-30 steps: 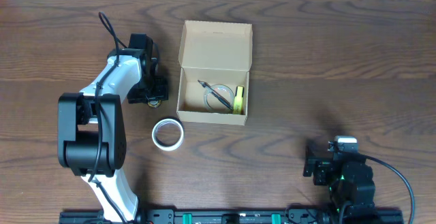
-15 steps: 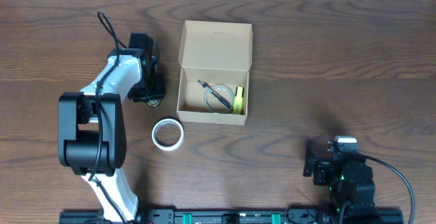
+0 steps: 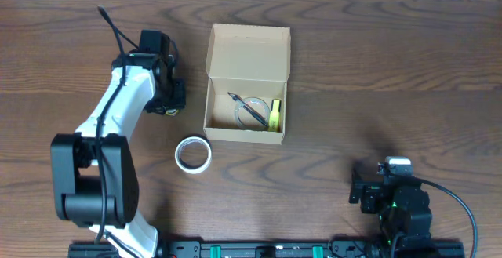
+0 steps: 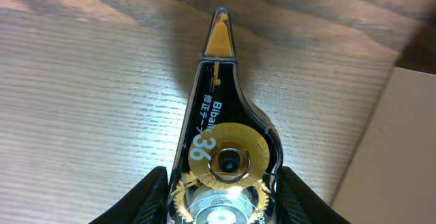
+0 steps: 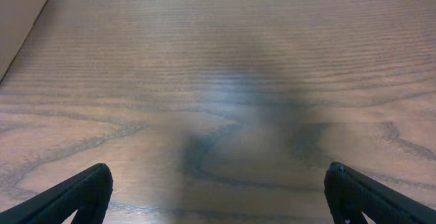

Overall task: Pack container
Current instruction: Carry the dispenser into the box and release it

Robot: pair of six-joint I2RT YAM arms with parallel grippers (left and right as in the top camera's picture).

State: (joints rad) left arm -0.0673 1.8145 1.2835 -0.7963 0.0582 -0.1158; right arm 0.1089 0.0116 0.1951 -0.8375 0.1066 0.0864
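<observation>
Tan cardboard forms the container (image 3: 248,54), which is set on the wooden table (image 3: 376,70) near the middle of the far edge. Its flap lid is folded back toward that edge and its body is open upward. Inside, a clear ring (image 3: 240,110), a thin black pen-like item (image 3: 249,109) and a yellow item (image 3: 275,114) against the right wall can be seen. A white tape roll (image 3: 193,154) is laid flat on the table just beside the container's near left corner.

Toward the left edge, near the container's left wall, the left gripper (image 3: 174,101) is clenched on a black correction tape dispenser (image 4: 221,135) with a gold wheel and a yellow tip. The dispenser is held up clear of the wood.

Near the near right corner, well apart from the container, the right gripper (image 3: 362,189) is held spread wide over bare wood, with nothing between its fingers (image 5: 82,193).
</observation>
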